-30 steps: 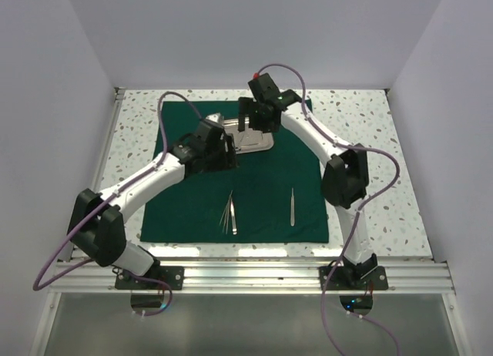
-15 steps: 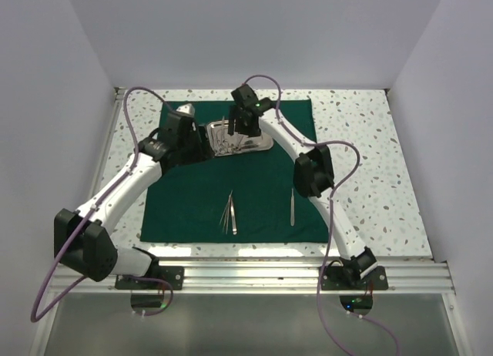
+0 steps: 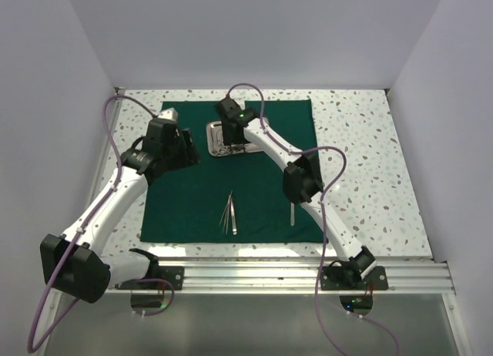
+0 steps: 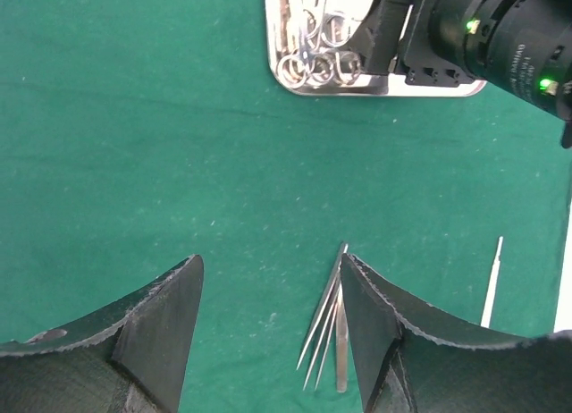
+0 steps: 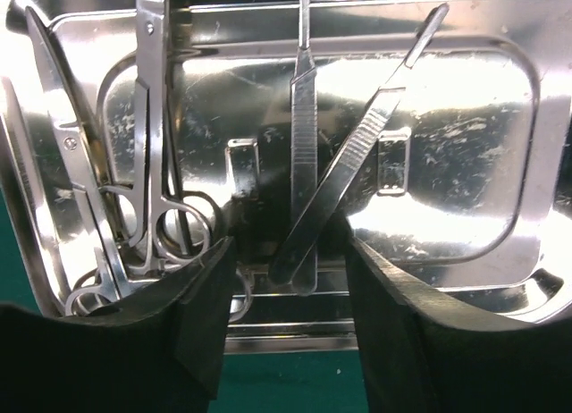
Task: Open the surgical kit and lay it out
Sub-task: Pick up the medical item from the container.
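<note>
The surgical kit's dark green cloth (image 3: 254, 179) lies spread flat, with the steel tray (image 3: 212, 148) near its far edge. My right gripper (image 5: 288, 252) hangs low over the tray (image 5: 465, 163). It is open, and its fingers straddle the near ends of two flat steel handles (image 5: 304, 163) without touching them. Ring-handled scissors and clamps (image 5: 152, 118) lie at the tray's left. My left gripper (image 4: 273, 265) is open and empty above the cloth's left part (image 4: 134, 145). Tweezers (image 4: 329, 319) lie fanned on the cloth, and a thin instrument (image 4: 492, 283) lies apart from them.
The speckled tabletop (image 3: 362, 140) borders the cloth on all sides, with white walls close around it. My right arm (image 3: 296, 179) stretches over the cloth's right half and partly covers the single instrument (image 3: 292, 213). The metal base rail (image 3: 254, 275) runs along the near edge.
Both arms have swung left. The right gripper came down over the tray and its jaws narrowed. The left gripper drew away from the tray toward the cloth's far left corner.
</note>
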You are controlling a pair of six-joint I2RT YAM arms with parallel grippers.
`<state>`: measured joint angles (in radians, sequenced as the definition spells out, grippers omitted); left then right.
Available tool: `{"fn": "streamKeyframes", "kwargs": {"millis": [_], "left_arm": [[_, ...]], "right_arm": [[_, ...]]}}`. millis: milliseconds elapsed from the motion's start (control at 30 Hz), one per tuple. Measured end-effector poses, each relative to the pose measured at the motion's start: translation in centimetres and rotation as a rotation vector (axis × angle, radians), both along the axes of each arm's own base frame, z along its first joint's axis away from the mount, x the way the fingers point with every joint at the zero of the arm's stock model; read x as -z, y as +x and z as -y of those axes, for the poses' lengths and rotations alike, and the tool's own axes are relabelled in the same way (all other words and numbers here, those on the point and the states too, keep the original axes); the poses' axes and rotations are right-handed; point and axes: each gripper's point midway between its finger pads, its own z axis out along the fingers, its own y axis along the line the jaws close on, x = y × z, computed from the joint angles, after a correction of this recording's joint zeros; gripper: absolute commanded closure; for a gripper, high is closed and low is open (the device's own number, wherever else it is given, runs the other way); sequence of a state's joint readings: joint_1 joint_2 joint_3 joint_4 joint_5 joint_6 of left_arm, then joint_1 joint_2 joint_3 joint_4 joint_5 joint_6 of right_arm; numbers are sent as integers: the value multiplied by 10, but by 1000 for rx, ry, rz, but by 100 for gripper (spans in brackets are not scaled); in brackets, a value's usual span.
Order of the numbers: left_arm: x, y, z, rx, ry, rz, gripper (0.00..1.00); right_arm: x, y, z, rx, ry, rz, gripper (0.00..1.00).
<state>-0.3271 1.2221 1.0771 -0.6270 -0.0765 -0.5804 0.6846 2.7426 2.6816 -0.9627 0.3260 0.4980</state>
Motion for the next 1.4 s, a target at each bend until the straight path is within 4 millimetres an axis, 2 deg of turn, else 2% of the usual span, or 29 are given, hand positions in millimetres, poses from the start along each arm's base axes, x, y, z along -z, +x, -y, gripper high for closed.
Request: {"fn": "streamKeyframes", "kwargs": {"millis": [100,200,267,300,367,400,667,933,1400], "left_arm": [[5,-3,-3,-4,5,-11,34],[8,-6,-8,-3,16,-13,34],[8,-7,-12,-7,20,-7,34],[7,-7,-14,-9,22,-6,34],[7,-8,-17,-7,29,-2,35],[7,-8,-18,-6,30,-1,35],[11,-10,-20,13,40,-10,35],[11,-11,-19,25,40,-10,36],[18,-10,-16,34,27,-36,38]], "right_arm": [[1,-4,-3,-7,-8,-4,48],[2,-5,-2,-7,-13,-9,54],[3,-6,-1,-6,-15,-12,64],[3,-6,-1,-7,-17,-12,71],[4,-7,1,-6,-22,-16,77],[4,-8,2,-4,-25,-19,83],[6,-15,16,11,-63,-43,99],[3,-14,27,26,-79,-51,100],[-12,-31,70,40,-151,-131,100]]}}
